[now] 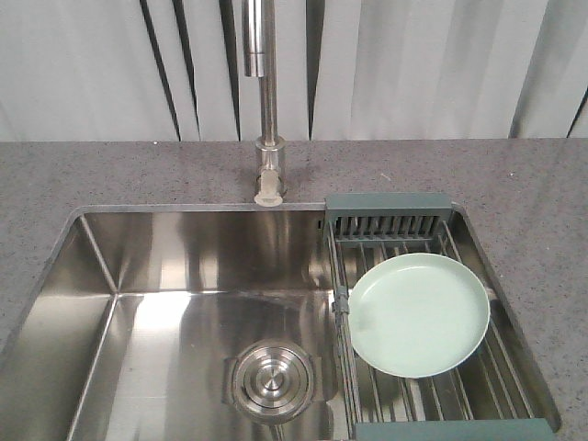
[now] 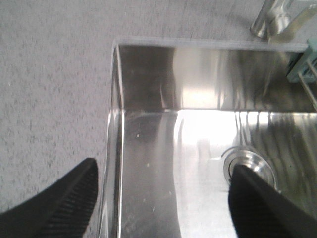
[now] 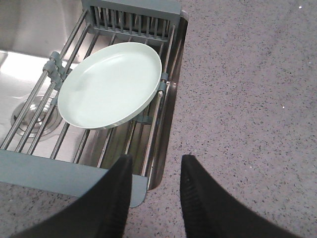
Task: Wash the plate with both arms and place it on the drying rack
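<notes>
1. The tap (image 1: 265, 83) runs off the top edge of the front view; its spout's end is in sight
2. The sink (image 1: 165, 276) is cut off at the left and near edges there
3. The near end piece of the rack (image 1: 432, 386) is clipped by the bottom edge
4. The plate (image 1: 421, 314) hides the bars under it
5. In the left wrist view the left gripper (image 2: 158, 198) shows only two fingertips; the drain (image 2: 247, 166) is partly behind one
6. The right gripper (image 3: 156, 198) is likewise cut off at the bottom

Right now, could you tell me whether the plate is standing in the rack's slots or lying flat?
Lying flat: the plate rests face-up across the drying rack bars, not in the upright slots.
</notes>
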You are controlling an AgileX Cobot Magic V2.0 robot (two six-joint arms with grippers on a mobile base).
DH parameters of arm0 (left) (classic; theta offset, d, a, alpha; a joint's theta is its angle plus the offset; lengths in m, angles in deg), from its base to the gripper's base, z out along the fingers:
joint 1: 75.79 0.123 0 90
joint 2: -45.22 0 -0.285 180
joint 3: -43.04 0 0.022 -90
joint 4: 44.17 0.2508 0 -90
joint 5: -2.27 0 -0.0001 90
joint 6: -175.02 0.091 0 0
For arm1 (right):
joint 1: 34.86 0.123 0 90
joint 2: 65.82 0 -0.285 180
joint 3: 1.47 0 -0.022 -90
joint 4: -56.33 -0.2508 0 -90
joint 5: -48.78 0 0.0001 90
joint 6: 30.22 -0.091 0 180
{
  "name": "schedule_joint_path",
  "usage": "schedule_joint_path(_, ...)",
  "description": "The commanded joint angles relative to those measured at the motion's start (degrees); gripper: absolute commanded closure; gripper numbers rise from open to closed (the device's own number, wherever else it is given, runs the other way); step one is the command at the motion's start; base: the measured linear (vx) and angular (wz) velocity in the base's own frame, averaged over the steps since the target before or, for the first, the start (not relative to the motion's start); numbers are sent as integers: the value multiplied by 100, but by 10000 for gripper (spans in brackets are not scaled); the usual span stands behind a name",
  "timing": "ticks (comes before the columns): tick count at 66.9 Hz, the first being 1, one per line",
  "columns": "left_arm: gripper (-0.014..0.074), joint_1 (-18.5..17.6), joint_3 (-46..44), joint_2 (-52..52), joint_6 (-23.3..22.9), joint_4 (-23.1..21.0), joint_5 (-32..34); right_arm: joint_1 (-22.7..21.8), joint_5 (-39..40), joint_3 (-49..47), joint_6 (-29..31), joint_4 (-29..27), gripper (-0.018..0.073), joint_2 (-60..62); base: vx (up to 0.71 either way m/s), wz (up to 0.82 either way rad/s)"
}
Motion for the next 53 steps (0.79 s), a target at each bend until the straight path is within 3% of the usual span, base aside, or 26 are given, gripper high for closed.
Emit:
schedule_joint_path(1, 154, 14, -564, -399, 2, -107, 414, -24, 349, -149, 21, 33, 320, -41, 0, 0)
schedule_joint_path(10, 223, 14, -1127, -1052, 277, -107, 385, -24, 349, -149, 21, 33, 320, -41, 0, 0)
schedule_joint_path(27, 363, 14, -1764, -2199, 311, -100, 390, -24, 349, -149, 21, 33, 320, -41, 0, 0)
schedule_joint_path(43, 544, -3, -2264, -3240, 937, -151, 408, -24, 349, -149, 21, 33, 320, -41, 0, 0)
schedule_joint_path(53, 605, -3, -2515, -3842, 1734, -747, 484, -24, 349, -149, 21, 33, 320, -41, 0, 0)
